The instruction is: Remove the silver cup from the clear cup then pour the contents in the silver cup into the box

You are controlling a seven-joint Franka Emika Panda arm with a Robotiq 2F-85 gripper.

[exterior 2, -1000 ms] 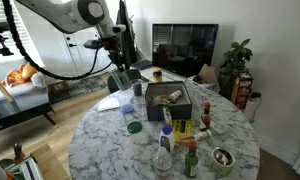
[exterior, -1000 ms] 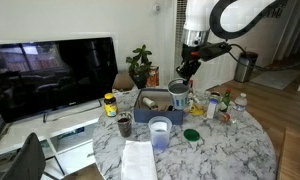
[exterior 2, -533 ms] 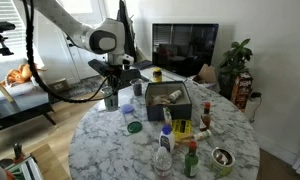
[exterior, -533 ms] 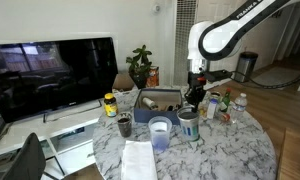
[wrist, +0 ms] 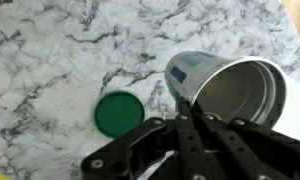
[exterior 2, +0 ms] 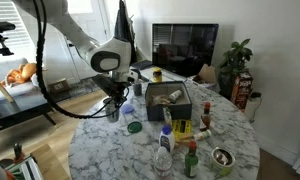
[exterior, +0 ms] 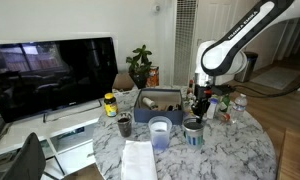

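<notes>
**Silver cup clear of the tumbler, held in the claw**

The gripper [wrist: 183, 112] is pinched onto the rim wall of the silver cup [wrist: 233, 90], whose open mouth faces the wrist camera. In an exterior view the cup sits low over the marble table [exterior: 235, 150]; whether it touches the surface cannot be told. The clear cup [exterior: 160, 133] stands upright just beside it, not touching. The box [exterior: 150, 104] lies behind both cups, towards the television [exterior: 50, 75].

Obstructions noted:
- A green lid [wrist: 119, 113] lies flat near the silver cup.
- Several bottles [exterior: 226, 106] crowd the space beside the arm.
- A small dark cup [exterior: 124, 126] stands beyond the clear cup.
</notes>
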